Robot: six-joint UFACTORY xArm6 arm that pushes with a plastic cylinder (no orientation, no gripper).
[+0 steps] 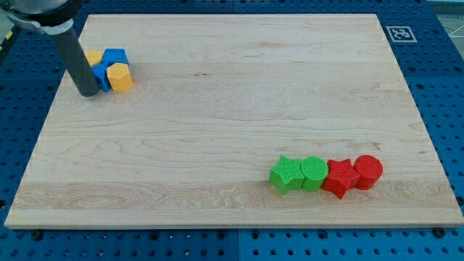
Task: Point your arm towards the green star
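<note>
While the rod stands at the view's upper left, the green star [286, 174] lies far off at the lower right of the wooden board [232, 109]

Largest to smallest: board on a blue pegboard table [442, 87]; dark rod, my tip [89, 93] touching a blue block [113, 61], with a yellow hexagonal block [120, 76] beside it and another yellow block [93, 56] behind the rod; a touching row of green star, green cylinder [314, 172], red star [339, 177], red cylinder [367, 171]. No jaws exist on this rod, so nothing is held
</note>
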